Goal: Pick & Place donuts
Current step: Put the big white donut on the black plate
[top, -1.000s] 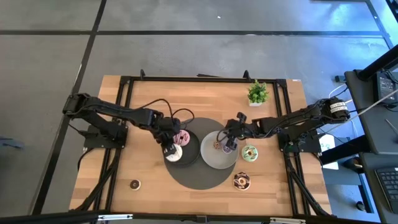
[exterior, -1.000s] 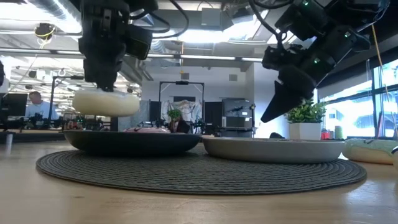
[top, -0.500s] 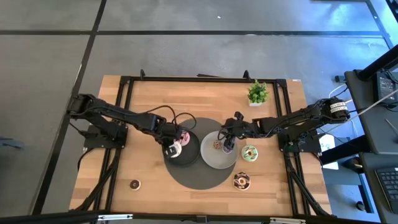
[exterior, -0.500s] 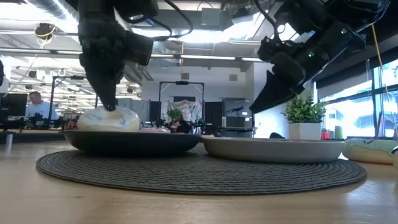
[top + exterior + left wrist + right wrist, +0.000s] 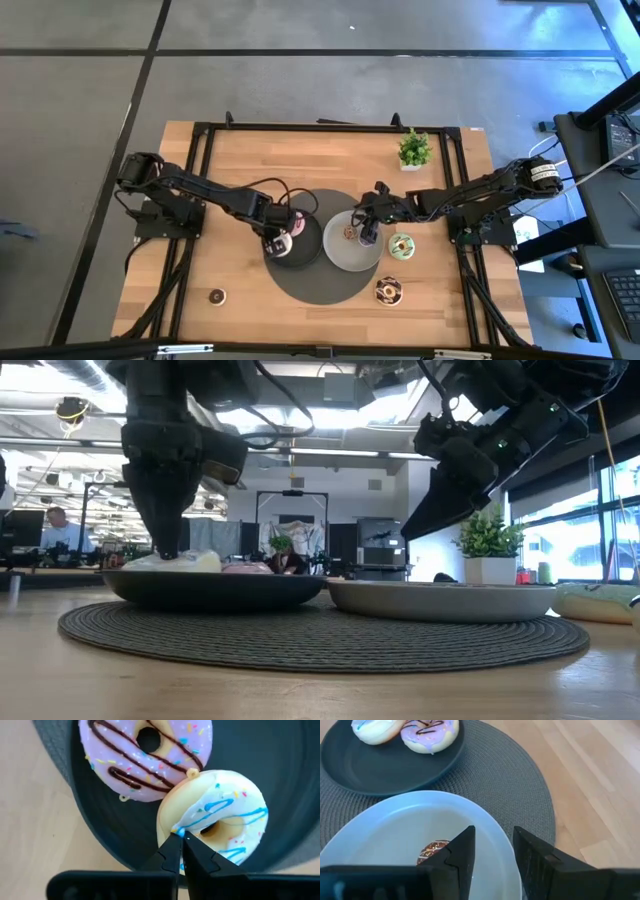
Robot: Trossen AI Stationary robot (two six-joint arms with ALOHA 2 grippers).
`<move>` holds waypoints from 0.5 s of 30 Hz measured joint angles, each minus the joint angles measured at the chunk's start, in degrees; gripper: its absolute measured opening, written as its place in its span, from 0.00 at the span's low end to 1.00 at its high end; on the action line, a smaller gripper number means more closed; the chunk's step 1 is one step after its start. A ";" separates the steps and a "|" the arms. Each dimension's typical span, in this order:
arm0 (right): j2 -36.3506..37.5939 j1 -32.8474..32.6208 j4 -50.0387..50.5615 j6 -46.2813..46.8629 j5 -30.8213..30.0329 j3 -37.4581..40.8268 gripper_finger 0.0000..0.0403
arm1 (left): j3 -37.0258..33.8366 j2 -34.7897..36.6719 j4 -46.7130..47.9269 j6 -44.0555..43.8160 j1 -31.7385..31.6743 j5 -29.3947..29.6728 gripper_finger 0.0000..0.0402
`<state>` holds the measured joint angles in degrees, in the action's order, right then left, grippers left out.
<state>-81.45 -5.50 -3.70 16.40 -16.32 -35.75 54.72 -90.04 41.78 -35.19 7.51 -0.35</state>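
A white donut with blue icing lies in the dark plate, against a pink donut with chocolate stripes. My left gripper points down at the white donut's rim and is shut on it. My right gripper hovers open above the grey plate, touching nothing; a tiny brown donut lies in that plate beside its fingers. On the bare table rest a green-white donut, a chocolate donut and a small dark one. My left gripper pinches the white donut's outer rim between its two fingertips, coming from above and pointing down. The donut rests in the dark plate, slightly tilted, its far edge against the pink donut.
Both plates sit on a round grey woven mat at the table's middle. A small green potted plant stands near the far right corner. Bare wood lies to the left and along the near edge.
My left gripper has come down with the white donut, which hung clear above the dark plate and now lies in it beside the pink donut. My right gripper has risen a little above the grey plate.
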 joint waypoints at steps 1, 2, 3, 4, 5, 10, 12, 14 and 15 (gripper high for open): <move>0.00 0.02 -0.02 -0.02 0.00 0.00 0.33 | 0.00 0.13 0.06 0.35 0.00 -0.85 0.02; 0.00 0.01 -0.11 -0.08 -0.01 0.00 0.33 | 0.00 0.19 0.04 0.74 0.00 -1.40 0.02; 0.00 0.02 -0.28 -0.09 -0.01 0.00 0.33 | 0.00 0.19 0.07 1.23 0.00 -2.02 0.02; 0.00 0.02 -0.56 -0.09 -0.01 0.00 0.33 | 0.00 0.19 0.16 1.74 0.00 -2.72 0.03; 0.00 0.01 -0.79 -0.04 -0.02 0.00 0.33 | 0.00 0.19 0.14 2.09 0.00 -3.67 0.03; 0.00 0.02 -1.43 0.46 -0.02 0.00 0.33 | 0.00 0.19 0.15 2.34 -0.27 -8.19 0.08; 0.00 0.02 -1.43 0.50 -0.02 0.00 0.33 | 0.00 0.19 0.16 2.06 -0.73 -9.73 0.09; 0.00 0.00 -1.46 1.37 -0.01 0.00 0.33 | 0.00 0.19 0.19 2.02 -1.35 -10.59 0.10; 0.00 0.01 -1.46 1.51 -0.02 0.00 0.33 | 0.00 0.19 0.22 2.02 -1.65 -10.95 0.10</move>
<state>-81.45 -5.49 -5.17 17.91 -16.33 -35.75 54.72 -89.84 42.00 -33.17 5.86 -11.30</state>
